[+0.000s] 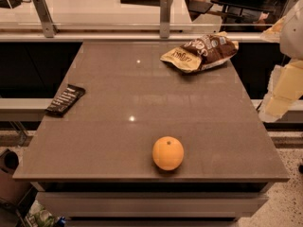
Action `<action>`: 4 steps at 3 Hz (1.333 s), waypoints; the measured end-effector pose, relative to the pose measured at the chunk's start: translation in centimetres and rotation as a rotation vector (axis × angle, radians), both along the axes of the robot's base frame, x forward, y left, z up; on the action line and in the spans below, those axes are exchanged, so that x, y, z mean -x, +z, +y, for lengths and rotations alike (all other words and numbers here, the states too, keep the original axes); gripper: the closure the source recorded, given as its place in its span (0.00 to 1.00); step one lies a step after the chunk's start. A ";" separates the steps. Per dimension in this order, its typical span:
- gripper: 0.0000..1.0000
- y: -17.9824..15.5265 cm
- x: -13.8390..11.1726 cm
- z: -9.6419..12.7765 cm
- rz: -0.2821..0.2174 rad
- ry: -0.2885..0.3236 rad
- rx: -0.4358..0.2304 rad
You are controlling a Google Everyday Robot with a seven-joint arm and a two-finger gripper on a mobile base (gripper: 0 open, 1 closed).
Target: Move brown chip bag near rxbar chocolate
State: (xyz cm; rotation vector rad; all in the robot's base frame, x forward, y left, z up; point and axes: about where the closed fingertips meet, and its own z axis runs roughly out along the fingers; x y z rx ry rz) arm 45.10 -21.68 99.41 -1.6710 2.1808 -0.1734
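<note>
Flanking open tabletop [142, 86], brown chip bag [201, 52] lies far-right, rxbar chocolate [65, 100] left edge; gripper [280, 94] off right, state unclear.

The brown chip bag [201, 52] lies crumpled at the far right corner of the grey table [118, 93], well apart from the rxbar chocolate [65, 100] at the left edge. 1 orange [167, 153] sits near the front edge. The gripper [278, 97] hangs beyond the table's right side.
</note>
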 end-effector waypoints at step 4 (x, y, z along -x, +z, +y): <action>0.00 1.2 -16.0 -4.3 -0.233 -0.114 -0.046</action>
